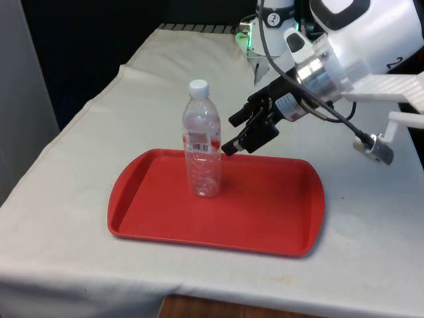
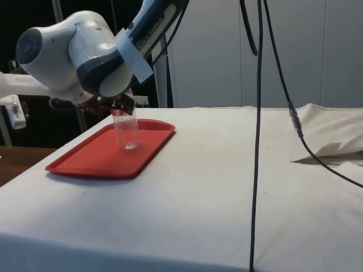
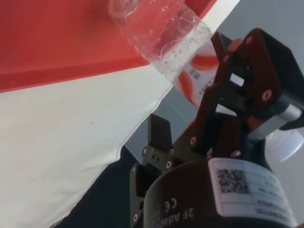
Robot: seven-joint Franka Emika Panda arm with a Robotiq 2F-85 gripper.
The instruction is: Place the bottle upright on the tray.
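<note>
A: Standing upright on the red tray (image 1: 278, 218), the clear bottle (image 1: 202, 149) with its white cap (image 1: 199, 87) is looking placed already, toward the tray's far edge and a little to the front view's left of centre.

B: And the gripper (image 1: 233, 134)?

A: It is hanging just beside the bottle, on the front view's right, with its fingers spread apart and holding nothing. A gap is showing between the fingertips and the bottle's label in the front view.

B: So which step is in hand?

A: I am judging it as the release and retreat. The bottle is bearing its own weight on the tray floor.

B: What is the next move calling for?

A: Probably a clean pull away from the bottle, without brushing it, since a light empty bottle could be tipping easily.

B: Counts?

A: I am counting 1 bottle, 1 tray, 1 gripper with 2 fingers, all over the white cloth (image 1: 79, 165).
</note>
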